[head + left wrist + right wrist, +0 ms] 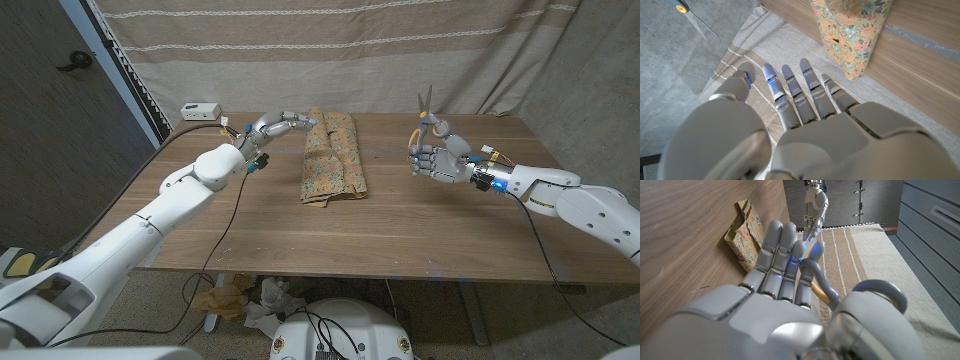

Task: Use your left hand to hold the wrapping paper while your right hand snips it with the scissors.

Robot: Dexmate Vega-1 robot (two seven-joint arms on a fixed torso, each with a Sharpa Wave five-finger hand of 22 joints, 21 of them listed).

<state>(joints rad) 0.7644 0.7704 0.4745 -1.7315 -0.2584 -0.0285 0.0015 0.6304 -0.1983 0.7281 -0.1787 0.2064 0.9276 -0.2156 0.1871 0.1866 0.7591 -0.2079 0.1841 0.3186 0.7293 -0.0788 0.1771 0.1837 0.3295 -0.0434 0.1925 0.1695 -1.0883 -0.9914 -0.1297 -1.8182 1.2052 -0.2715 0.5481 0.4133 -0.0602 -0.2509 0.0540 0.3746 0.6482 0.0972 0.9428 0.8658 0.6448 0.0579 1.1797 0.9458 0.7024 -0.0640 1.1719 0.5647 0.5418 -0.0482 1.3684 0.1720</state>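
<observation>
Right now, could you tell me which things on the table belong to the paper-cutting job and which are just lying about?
Job:
wrapping paper
scissors, held blades-up by the right hand
left hand, fingers apart by the paper's far end

Lying about:
white box at the table's far left corner

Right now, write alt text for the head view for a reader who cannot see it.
A folded sheet of floral wrapping paper lies mid-table on the wooden table. The left hand reaches its far left corner, fingers extended, while the right hand grips scissors, blades pointing up, off to the paper's right.
</observation>
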